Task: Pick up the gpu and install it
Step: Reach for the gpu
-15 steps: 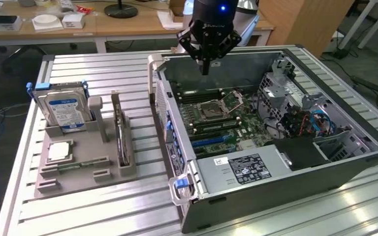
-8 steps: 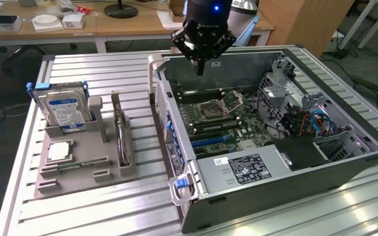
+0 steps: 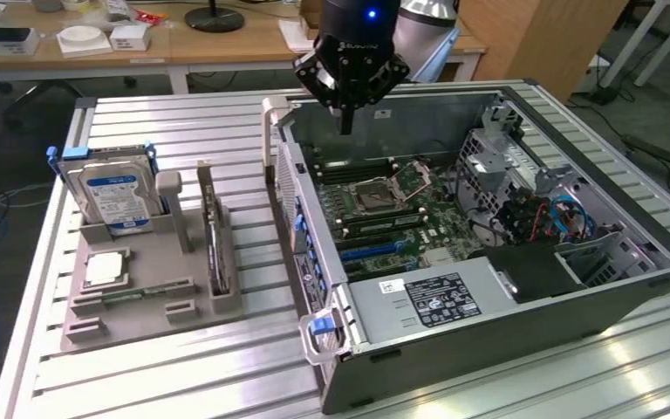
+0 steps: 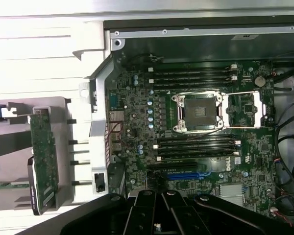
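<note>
The gpu [image 3: 210, 234] is a thin dark card standing on edge in a slot of the grey holder [image 3: 149, 319], at the exterior view's left of the open computer case [image 3: 568, 288]. In the wrist view the gpu [image 4: 43, 159] looks greenish, with a silvery metal edge. My gripper [image 3: 345, 127] hangs over the far end of the case, above the motherboard [image 3: 399, 214], well apart from the card. Its black fingers [image 4: 146, 215] are shut together with nothing between them.
The holder also carries a silver hard drive [image 3: 114, 196] with a blue-white label, a square processor [image 3: 105, 268] and a narrow memory stick [image 3: 137, 294]. On the motherboard lie an open processor socket [image 4: 201, 111] and a blue expansion slot [image 4: 186, 176]. Desks stand behind the slatted table [image 3: 172, 122].
</note>
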### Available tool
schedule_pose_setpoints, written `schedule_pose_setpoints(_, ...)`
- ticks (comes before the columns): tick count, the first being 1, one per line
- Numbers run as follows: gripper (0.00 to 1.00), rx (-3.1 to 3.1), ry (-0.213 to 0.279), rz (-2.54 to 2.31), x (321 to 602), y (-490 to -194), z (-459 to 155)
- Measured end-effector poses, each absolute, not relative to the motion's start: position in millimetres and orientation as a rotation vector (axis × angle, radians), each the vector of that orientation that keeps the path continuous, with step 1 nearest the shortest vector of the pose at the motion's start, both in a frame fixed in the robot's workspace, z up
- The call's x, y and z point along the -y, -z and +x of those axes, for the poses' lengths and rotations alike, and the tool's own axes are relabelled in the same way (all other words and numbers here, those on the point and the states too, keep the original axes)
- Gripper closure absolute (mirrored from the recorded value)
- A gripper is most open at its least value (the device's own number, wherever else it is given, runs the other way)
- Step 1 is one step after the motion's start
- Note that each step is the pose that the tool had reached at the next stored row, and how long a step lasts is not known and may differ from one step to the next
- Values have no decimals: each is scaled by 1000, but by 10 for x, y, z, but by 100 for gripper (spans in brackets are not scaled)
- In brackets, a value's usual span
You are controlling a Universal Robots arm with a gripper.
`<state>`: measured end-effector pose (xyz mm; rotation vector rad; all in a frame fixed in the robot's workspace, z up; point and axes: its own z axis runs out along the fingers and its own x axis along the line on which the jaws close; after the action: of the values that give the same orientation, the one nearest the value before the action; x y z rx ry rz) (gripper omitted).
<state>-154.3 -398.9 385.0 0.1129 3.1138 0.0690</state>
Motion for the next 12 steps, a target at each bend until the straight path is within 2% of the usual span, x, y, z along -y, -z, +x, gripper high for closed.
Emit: schedule_pose_setpoints(12, 90, -3114, -69, 113, 3989, -3850, -1759)
